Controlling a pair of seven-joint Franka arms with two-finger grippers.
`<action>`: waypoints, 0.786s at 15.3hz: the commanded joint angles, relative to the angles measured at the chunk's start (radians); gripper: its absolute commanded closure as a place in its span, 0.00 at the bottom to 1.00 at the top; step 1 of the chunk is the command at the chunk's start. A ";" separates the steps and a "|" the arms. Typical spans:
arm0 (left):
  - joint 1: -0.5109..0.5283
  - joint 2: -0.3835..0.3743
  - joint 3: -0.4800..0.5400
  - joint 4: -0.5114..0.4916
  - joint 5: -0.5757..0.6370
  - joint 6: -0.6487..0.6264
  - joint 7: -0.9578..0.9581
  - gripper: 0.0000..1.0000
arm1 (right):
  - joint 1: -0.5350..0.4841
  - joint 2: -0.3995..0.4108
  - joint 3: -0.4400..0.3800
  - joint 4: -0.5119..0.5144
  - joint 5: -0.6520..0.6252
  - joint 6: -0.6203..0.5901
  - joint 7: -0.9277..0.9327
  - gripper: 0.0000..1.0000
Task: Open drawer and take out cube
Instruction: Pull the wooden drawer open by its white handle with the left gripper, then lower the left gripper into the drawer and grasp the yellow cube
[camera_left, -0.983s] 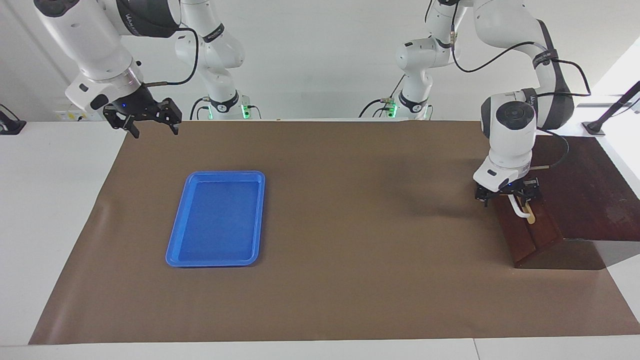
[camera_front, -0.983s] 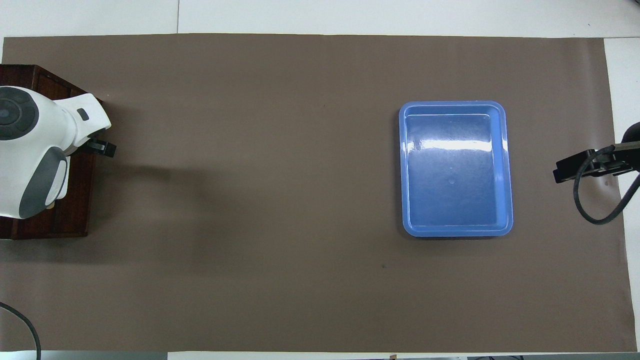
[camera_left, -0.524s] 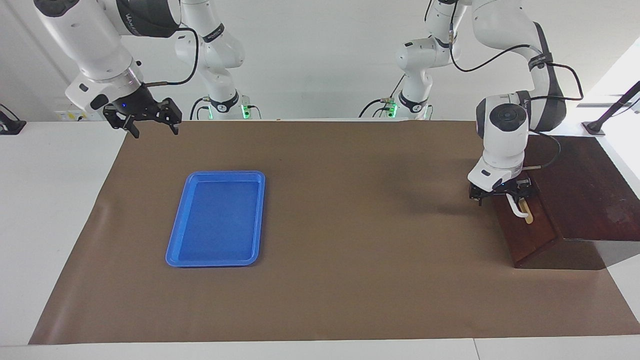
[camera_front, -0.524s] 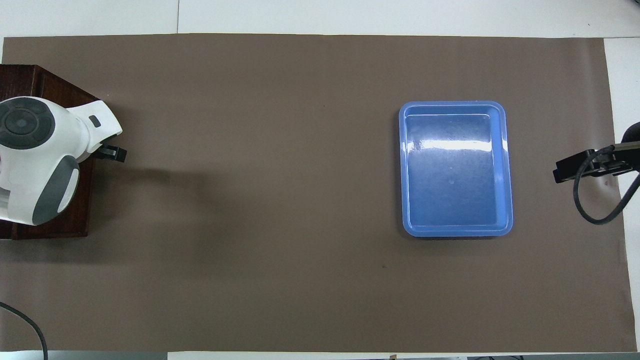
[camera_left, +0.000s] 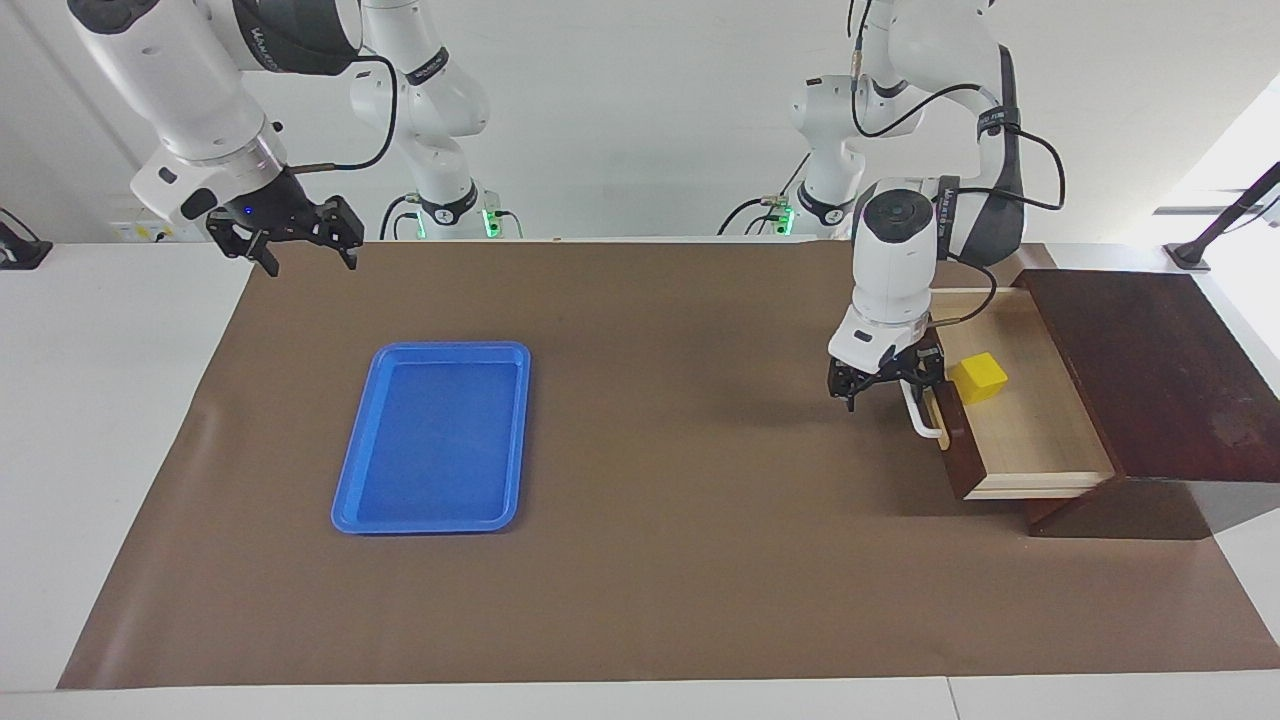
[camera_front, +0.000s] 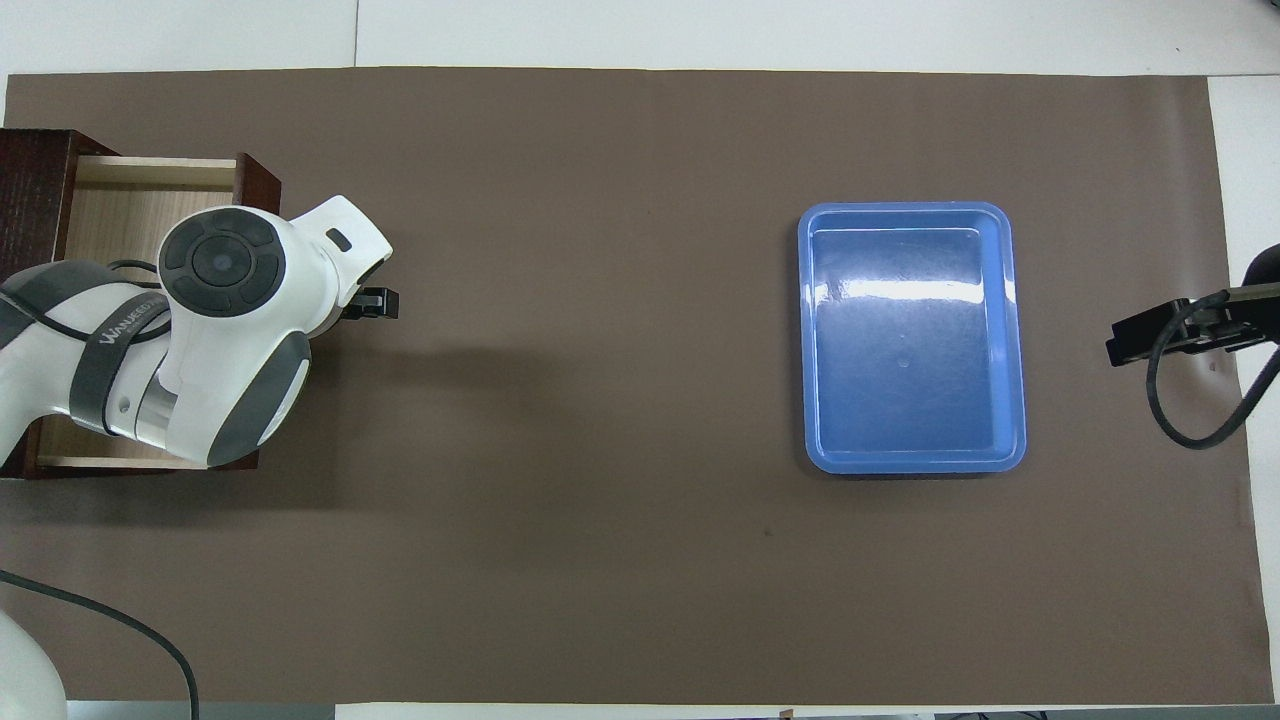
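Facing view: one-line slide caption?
Left gripper at handle of open drawer, cube inside; right gripper waits raised; tray empty.

Yellow cube (camera_left: 978, 378), pale drawer (camera_left: 1030, 440) (dark reddish-brown front), blue tray (camera_left: 352, 490), brown mat (camera_left: 680, 560)

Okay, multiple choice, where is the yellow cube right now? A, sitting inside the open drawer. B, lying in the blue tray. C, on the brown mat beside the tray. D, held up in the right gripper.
A: the facing view shows the cube resting on the pale floor of the pulled-out drawer, just inside its dark front panel, with no gripper holding it.
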 joint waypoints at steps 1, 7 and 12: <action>-0.016 -0.008 0.004 0.027 -0.044 -0.067 -0.009 0.00 | -0.014 -0.006 0.008 0.002 -0.015 -0.011 0.014 0.00; 0.112 0.025 0.012 0.403 -0.242 -0.431 -0.006 0.00 | -0.026 -0.006 0.010 0.000 -0.008 -0.008 0.008 0.00; 0.287 -0.011 0.012 0.281 -0.274 -0.281 0.016 0.00 | -0.026 -0.006 0.010 0.002 -0.008 -0.004 0.003 0.00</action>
